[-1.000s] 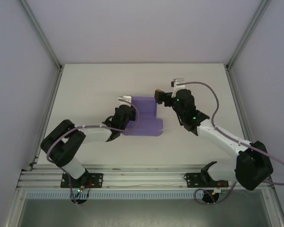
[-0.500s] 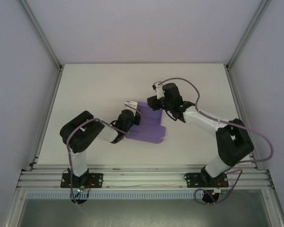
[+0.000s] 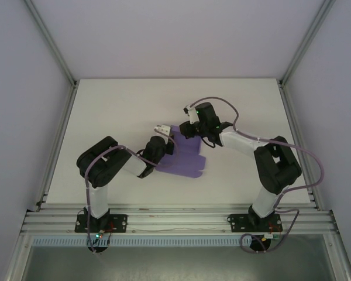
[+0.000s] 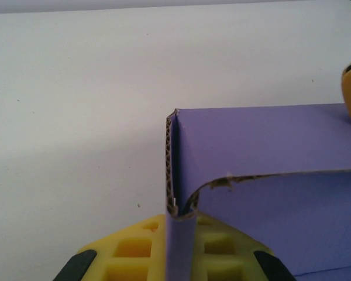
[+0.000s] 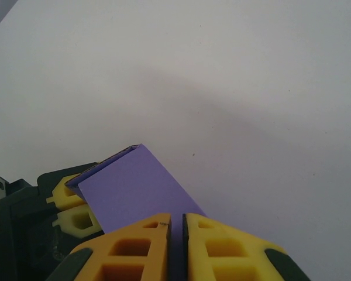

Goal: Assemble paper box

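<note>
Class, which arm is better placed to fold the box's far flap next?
Right, probably: the right gripper pinches the far flap of the paper box; the left gripper clamps its left wall.

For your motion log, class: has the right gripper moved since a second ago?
Yes. The right gripper has moved left, away from the table's right edge, shut on the paper box.

White table (image 3: 117,105) is sitting matte under even light. Aluminium posts are slanting up at the far-left (image 3: 51,42) and far-right (image 3: 304,41) corners, pale wall panels (image 3: 175,35) are closing in the back and sides, and a slotted aluminium rail (image 3: 175,218) is running along the near edge.
</note>
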Tool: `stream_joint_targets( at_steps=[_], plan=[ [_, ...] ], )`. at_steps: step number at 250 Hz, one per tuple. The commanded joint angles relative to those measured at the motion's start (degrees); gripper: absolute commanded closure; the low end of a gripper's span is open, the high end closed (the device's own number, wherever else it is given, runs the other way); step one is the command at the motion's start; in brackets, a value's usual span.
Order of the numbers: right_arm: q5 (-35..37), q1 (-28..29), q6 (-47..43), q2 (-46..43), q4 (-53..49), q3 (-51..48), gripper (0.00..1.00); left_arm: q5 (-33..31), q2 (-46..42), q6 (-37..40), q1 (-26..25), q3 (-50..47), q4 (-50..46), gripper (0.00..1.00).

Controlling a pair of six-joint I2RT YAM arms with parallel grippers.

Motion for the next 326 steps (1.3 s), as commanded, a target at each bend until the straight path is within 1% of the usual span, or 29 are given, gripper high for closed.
stream_joint_targets(
  at_steps=[1, 18, 35, 48, 114, 150, 156, 192, 231, 242, 254, 261, 267, 282, 303, 307, 326],
  plan=[
    [-2.79, 0.54, 0.2, 1.29, -3.03, -2.45, 0.85, 0.65, 1.33, 0.21, -0.01, 0.56, -2.19, 0.83],
    [-2.39, 0.56, 0.4, 0.71, -2.87, -3.36, 0.85, 0.14, 1.34, 0.03, -0.22, 0.87, -2.82, 0.82],
    [-2.27, 0.54, 0.46, 0.22, -2.86, -4.17, 0.85, 0.2, 1.17, -0.08, -0.04, 1.18, -3.5, 0.76],
    [-2.31, 0.55, 0.49, 0.01, -2.56, -4.91, 0.85, 0.14, 0.98, -0.26, -0.02, 1.45, -4.12, 0.75],
    [-1.62, 1.44, -0.81, -0.67, -2.59, -6.63, 0.86, -1.68, 0.49, -0.66, -0.05, 2.46, -7.45, 0.76],
    [1.39, 1.93, -0.94, -1.39, -3.03, -6.65, 0.86, -2.43, 0.28, -0.78, -0.05, 2.51, -9.82, 0.76],
    [1.87, 1.96, -0.92, -1.48, -3.22, -6.51, 0.86, -2.57, -1.37, -0.78, -0.05, 2.37, -10.18, 0.76],
    [3.1, 2.42, -1.27, -1.88, -4.0, -5.99, 0.86, -4.93, -4.19, -0.84, -0.05, 1.03, -12.09, 0.73],
    [4.43, 3.2, -2.18, -1.7, -4.94, -5.68, 0.86, -6.81, -4.77, -0.16, -0.03, 1.02, -13.9, 0.74],
    [4.72, 3.3, -2.32, -1.77, -5.19, -5.6, 0.86, -6.86, -4.35, -0.1, 0.04, 1.26, -13.95, 0.76],
    [5.13, 3.42, -2.32, -1.6, -5.14, -5.56, 0.86, -7.87, -3.57, -0.33, 0.03, 1.9, -14.23, 0.81],
    [5.01, 3.52, -2.37, -1.66, -5.32, -5.52, 0.86, -8.91, -2.95, -0.54, 0.09, 2.55, -14.89, 0.9],
    [5.04, 3.61, -2.32, -1.73, -5.41, -5.46, 0.86, -10.3, -2.44, -0.9, 0.02, 3.36, -15.77, 1.0],
    [5.32, 3.85, -2.24, -1.84, -5.41, -5.5, 0.86, -14.04, -0.99, -1.89, -0.05, 5.2, -17.78, 1.0],
    [6.02, 4.25, -1.71, -1.76, -5.43, -5.59, 0.86, -17.78, -0.42, -2.91, -0.05, 4.38, -13.86, 1.0],
    [6.06, 4.3, -1.61, -1.74, -5.42, -5.65, 0.86, -19.12, 1.08, -3.47, -0.05, 4.29, -13.14, 1.0],
    [7.21, 4.67, -0.9, -1.49, -5.43, -5.73, 0.86, -24.45, 2.81, -4.89, -0.13, 5.52, -14.19, 1.0]
  ],
)
